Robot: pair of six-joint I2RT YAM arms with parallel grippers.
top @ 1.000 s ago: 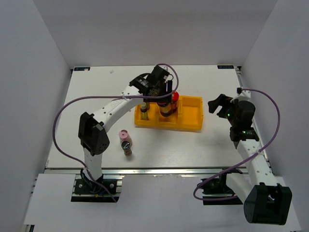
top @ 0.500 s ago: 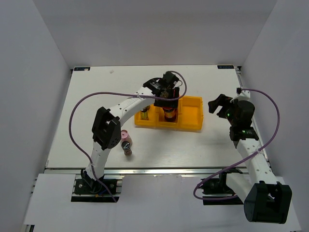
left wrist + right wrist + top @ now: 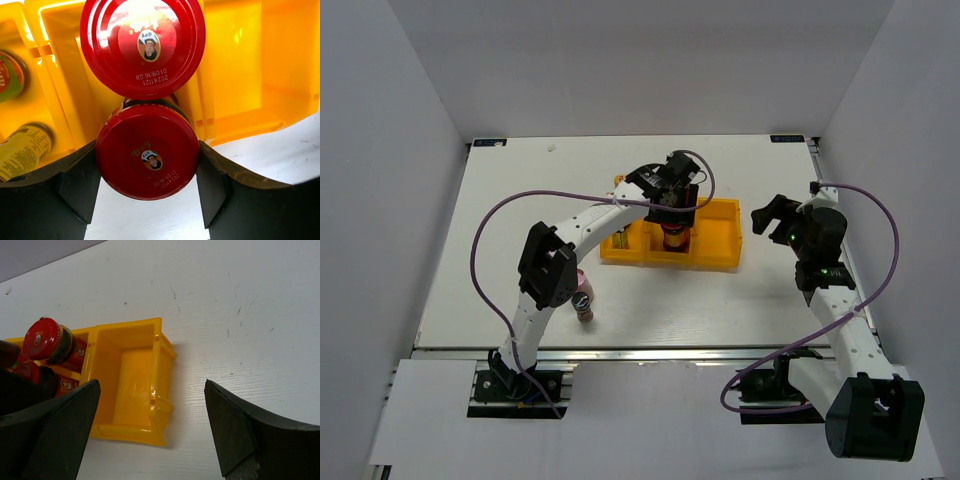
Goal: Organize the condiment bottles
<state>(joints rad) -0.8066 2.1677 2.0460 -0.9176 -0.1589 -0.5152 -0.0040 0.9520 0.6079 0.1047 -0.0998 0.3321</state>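
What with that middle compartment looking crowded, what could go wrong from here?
1. The left gripper holds a red-capped bottle close beside the second red-capped bottle; lowering may knock it or catch the wall of the yellow tray.
2. The left arm's elbow is near the pink-capped bottle; retreating might topple it.

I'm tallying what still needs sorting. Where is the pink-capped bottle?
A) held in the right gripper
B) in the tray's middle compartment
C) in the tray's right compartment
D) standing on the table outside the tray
D: the pink-capped bottle stands on the table, apart from the yellow tray and nearer the arms' bases.
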